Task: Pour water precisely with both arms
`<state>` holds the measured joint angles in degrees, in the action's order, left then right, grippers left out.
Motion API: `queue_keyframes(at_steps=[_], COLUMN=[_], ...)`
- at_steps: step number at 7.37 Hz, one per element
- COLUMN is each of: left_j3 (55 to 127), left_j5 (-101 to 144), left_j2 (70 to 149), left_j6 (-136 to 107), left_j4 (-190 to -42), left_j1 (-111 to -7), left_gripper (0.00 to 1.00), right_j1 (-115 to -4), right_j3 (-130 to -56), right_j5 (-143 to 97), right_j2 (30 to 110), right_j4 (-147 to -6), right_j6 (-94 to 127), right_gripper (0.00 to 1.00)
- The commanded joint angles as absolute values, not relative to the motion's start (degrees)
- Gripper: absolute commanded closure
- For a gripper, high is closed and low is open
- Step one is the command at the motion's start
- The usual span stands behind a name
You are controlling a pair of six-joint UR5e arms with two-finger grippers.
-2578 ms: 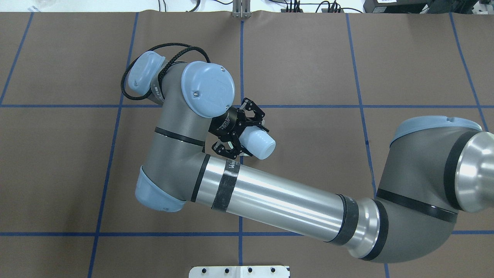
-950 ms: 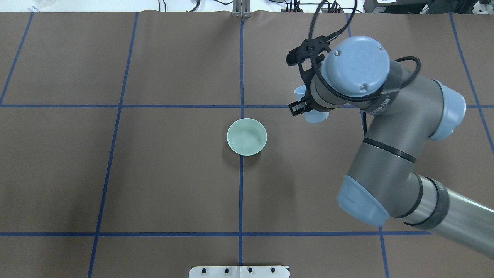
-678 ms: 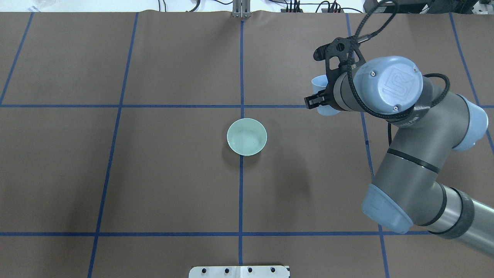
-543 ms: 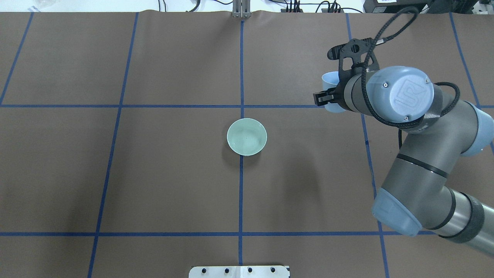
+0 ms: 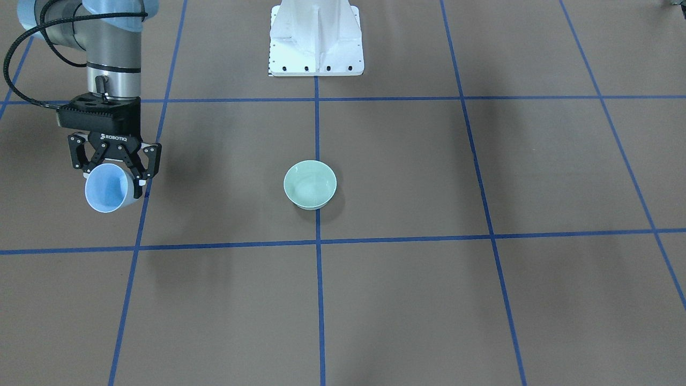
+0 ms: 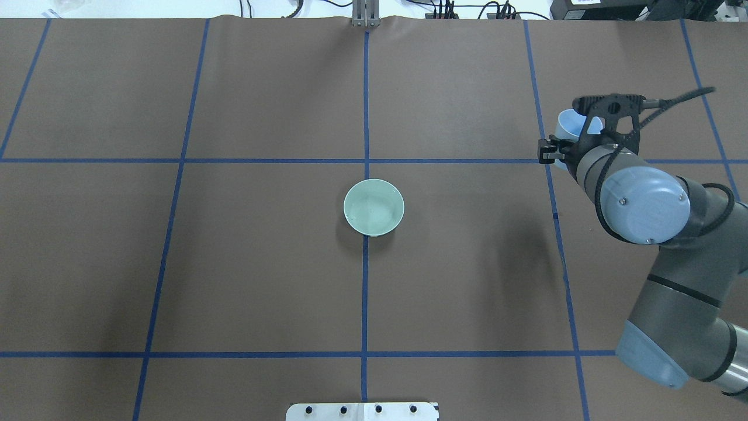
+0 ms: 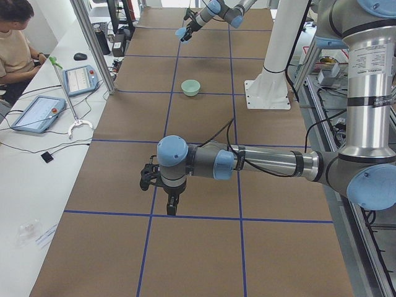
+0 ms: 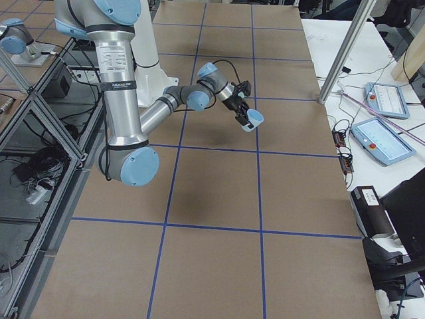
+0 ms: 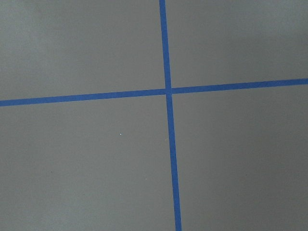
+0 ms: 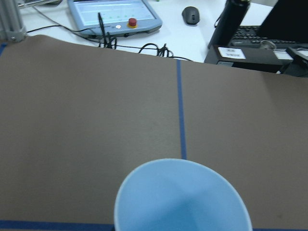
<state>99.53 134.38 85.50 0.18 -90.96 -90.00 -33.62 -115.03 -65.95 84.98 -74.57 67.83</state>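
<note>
My right gripper is shut on a pale-blue cup and holds it above the table, well to the right of the pale-green bowl. The cup is tilted with its mouth toward the table's far edge. Its inside looks dry in the right wrist view. The bowl stands at the table's middle, with faint glints of water inside. My left gripper shows only in the exterior left view, low over the table far from the bowl; it is wide open.
The white pedestal stands at the robot's side of the table. Blue tape lines grid the brown table. Control tablets and cables lie beyond the far edge. A person sits there.
My right arm has swung from over the bowl to the right and carried the cup away. The bowl, hidden under the arm before, now shows and has not moved.
</note>
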Motion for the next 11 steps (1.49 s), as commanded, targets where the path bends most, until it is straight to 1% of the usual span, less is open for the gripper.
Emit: queue_keyframes(at_steps=[1,2,3,5,6,7,8,11], left_j3=[99.67,99.67,99.67,99.67,99.58,99.58,99.58,99.49], left_j5=[134.38,134.38,134.47,134.47,134.39,134.47,134.47,134.47], left_j2=[85.52,85.52,85.52,85.52,85.52,85.52,85.52,85.60], left_j6=[0.18,0.18,0.18,0.18,0.18,0.18,0.18,0.18], left_j4=[-90.97,-90.97,-90.97,-90.97,-90.97,-90.97,-90.97,-90.97], left_j1=[-90.00,-90.00,-90.00,-90.00,-90.00,-90.00,-90.00,-90.00], left_gripper=[0.00,0.00,0.00,0.00,0.00,0.00,0.00,0.00], right_j1=[-29.90,-27.97,-26.82,-25.75,-25.49,-25.49,-25.49,-25.75], right_j3=[-108.60,-102.80,-99.53,-95.29,-93.97,-93.96,-93.78,-94.65], right_j5=[-55.34,-52.24,-49.51,-46.42,-45.54,-45.27,-44.92,-42.72], right_j2=[93.24,93.25,93.25,93.16,93.16,93.16,93.16,93.34], right_j4=[-60.62,-54.64,-50.93,-46.95,-45.11,-44.22,-44.21,-44.21], right_j6=[74.06,74.87,74.97,75.06,75.32,75.32,76.11,77.70], right_gripper=[1.00,1.00,1.00,1.00,0.93,0.65,0.01,0.00])
